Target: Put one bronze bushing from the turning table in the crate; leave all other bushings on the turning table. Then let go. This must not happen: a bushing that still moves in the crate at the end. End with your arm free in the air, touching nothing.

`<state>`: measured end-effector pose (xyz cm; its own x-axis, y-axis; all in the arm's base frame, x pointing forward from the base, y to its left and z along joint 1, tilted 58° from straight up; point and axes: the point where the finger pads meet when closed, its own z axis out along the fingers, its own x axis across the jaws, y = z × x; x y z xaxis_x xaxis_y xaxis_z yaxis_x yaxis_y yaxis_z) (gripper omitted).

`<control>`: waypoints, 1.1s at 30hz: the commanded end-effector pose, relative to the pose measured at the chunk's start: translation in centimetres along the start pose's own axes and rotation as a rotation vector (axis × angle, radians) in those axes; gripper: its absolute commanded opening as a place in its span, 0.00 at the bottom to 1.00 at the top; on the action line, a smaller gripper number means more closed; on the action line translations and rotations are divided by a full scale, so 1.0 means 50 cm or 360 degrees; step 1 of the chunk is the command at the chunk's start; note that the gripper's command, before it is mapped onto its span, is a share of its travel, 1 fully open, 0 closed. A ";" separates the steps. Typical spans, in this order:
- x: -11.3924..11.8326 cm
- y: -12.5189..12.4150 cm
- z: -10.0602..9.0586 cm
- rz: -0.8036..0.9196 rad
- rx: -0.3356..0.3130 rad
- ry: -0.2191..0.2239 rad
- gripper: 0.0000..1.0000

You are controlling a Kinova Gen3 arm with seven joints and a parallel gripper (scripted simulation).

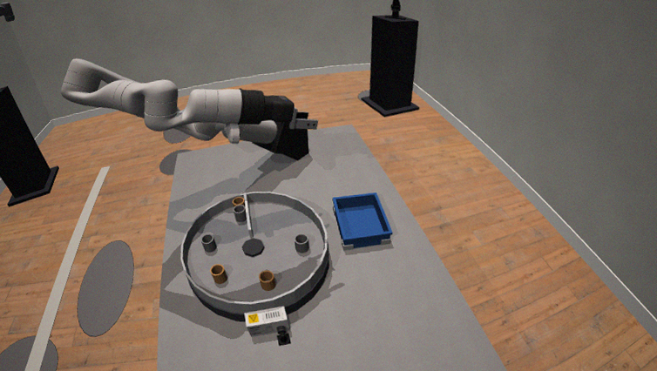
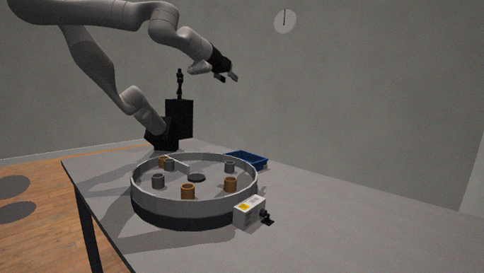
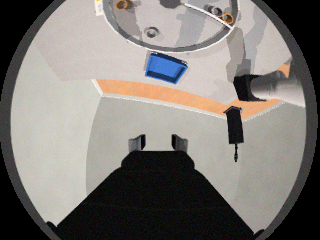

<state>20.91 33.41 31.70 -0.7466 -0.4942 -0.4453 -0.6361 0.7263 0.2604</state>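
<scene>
grey table (image 1: pixel 392 303): turning table (image 1: pixel 319 231) wall hides no bronze bushing; tool (image 1: pixel 307 123) wide, empty.

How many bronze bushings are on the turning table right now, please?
3: one front-left, one front-centre, and one at the rear rim beside the divider bar. None appears hidden.

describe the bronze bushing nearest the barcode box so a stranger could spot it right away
Find the round turning table with a raised grey rim, left of the blue crate in the top view. At its near edge sits a white barcode box. The bronze bushing just inside the rim above that box is the one; the other near bronze one stands further left.
</scene>
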 end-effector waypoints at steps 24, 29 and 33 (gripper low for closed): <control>-0.005 -0.017 -0.008 0.0069 0.0576 0.0062 1.00; -0.005 -0.017 -0.008 0.0069 0.0576 0.0062 1.00; 0.009 0.011 -0.007 -0.0003 0.0831 0.0092 1.00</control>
<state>18.60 33.77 31.46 -0.7519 -0.5332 -0.3877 -0.5407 0.8353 -0.0999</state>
